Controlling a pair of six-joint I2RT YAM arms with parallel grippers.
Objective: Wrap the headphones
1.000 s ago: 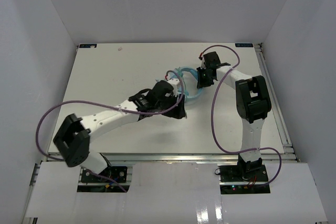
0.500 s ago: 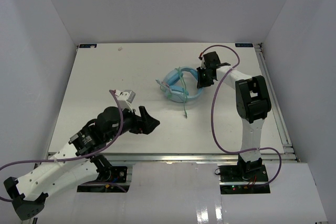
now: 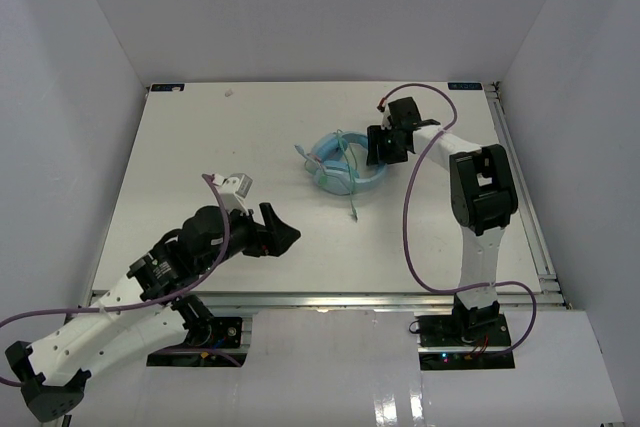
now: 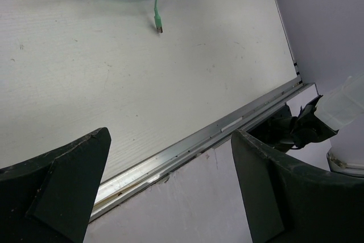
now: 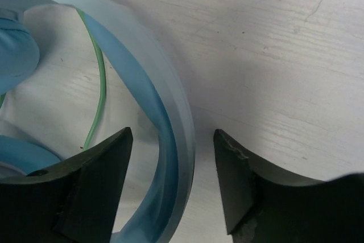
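The headphones (image 3: 345,169) are seen lying on the white table (image 3: 200,137), right of its centre and toward the far side. They are light blue, with a smooth, broad, curved headband (image 5: 153,101) that looks slightly translucent at its outer edge, and soft, rounded padded earcups (image 5: 17,55). A thin pale green cable (image 5: 96,95) is laid across the inside of the band. Its free end runs toward the near edge and finishes in a small straight plug (image 4: 159,27) lying flat on the bare surface.

The right gripper (image 3: 378,145) is placed at the right side of the headphones. Its matte black wedge-shaped fingers (image 5: 96,180) are spread on either side of the headband, and a gap is visible on each side, so the band is straddled but not clamped.

The left gripper (image 3: 285,232) is held well apart from the headphones, over the near left part of the table. Its jaws are spread wide and nothing is held between them.

The tabletop is shown as matte and finely grained, with small scuffs, and it is bordered at the near edge by a brushed metal rail (image 4: 227,126).
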